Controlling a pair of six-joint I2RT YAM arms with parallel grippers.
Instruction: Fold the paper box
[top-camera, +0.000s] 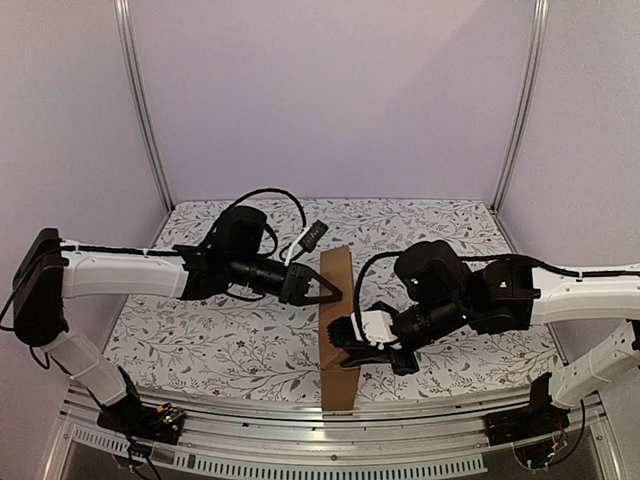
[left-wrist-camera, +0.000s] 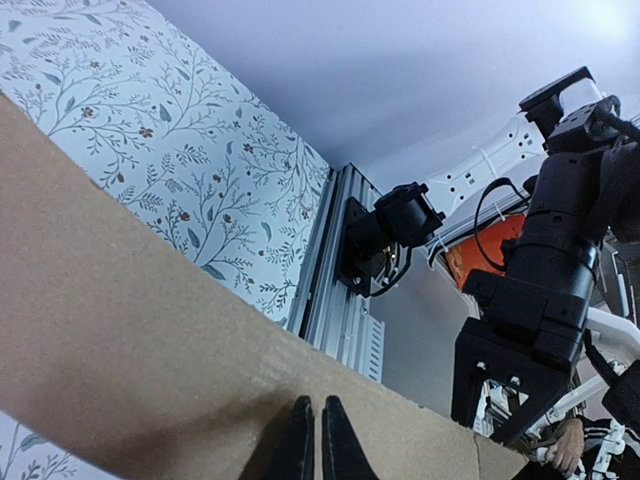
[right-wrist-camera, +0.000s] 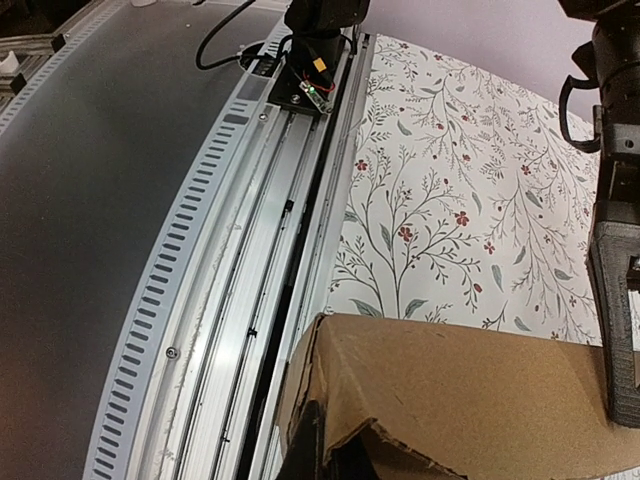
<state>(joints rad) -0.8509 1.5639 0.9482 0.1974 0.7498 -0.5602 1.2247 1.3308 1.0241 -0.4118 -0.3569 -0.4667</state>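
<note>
The box (top-camera: 338, 272) is seen stood on edge at the near side of the flowered worktop (top-camera: 200, 330), between the two arms. The left pincer (top-camera: 333, 293) is shut, with its tips brought together and set against the box's flat brown face; nothing is held in it. The right pincer (top-camera: 345, 338) is shut at the opposite side of the box, low by a ragged flap edge. Whether cardboard is pinched there cannot be told.
</note>
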